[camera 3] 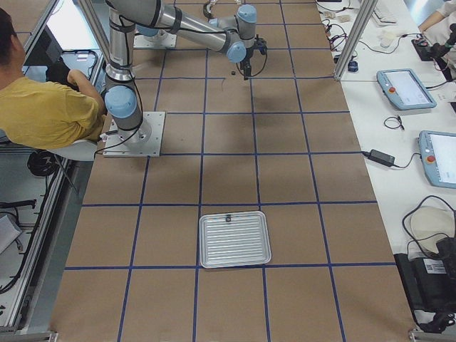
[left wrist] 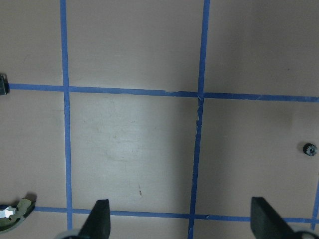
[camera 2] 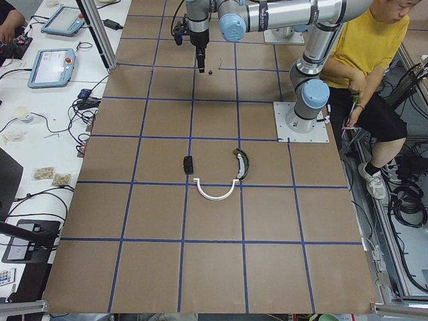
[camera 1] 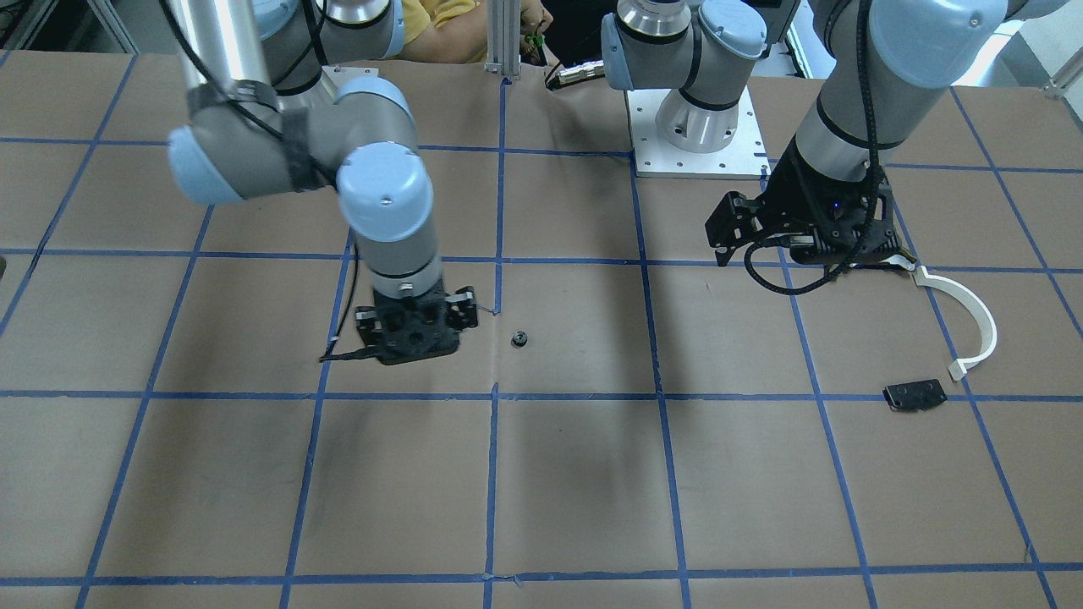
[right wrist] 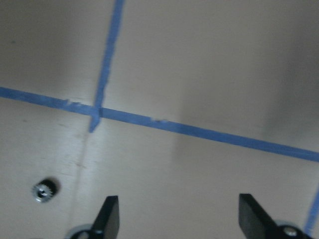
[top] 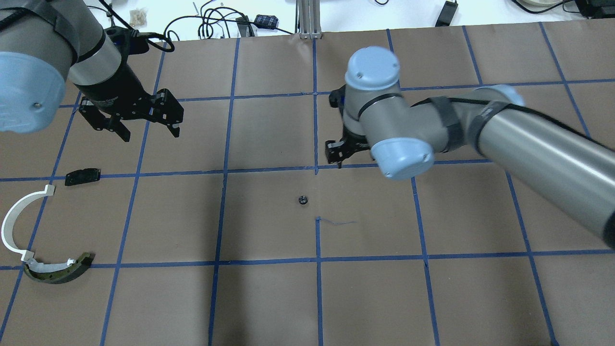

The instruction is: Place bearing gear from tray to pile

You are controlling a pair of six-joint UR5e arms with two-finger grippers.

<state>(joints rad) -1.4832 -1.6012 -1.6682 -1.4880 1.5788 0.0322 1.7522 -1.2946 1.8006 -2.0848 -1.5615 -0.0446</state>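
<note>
The bearing gear point(top: 302, 200) is a small dark toothed ring. It lies alone on the brown paper near the table's middle, and also shows in the front view point(camera 1: 519, 339). My right gripper point(top: 338, 154) is open and empty, hovering just beside the gear. In the right wrist view the gear point(right wrist: 45, 190) lies outside the left finger. My left gripper point(top: 150, 132) is open and empty, held above the table. The pile is at the left: a white curved strip point(top: 12, 221), a dark-and-cream curved piece point(top: 60, 271) and a black plate point(top: 82, 176). The tray point(camera 3: 235, 246) lies far off.
The tray holds one small dark part point(camera 3: 228, 218) near its far rim. A person in a yellow shirt point(camera 2: 371, 47) sits behind the robot bases. The right arm's elbow point(top: 403, 154) hangs near its own base. Blue tape lines grid the paper.
</note>
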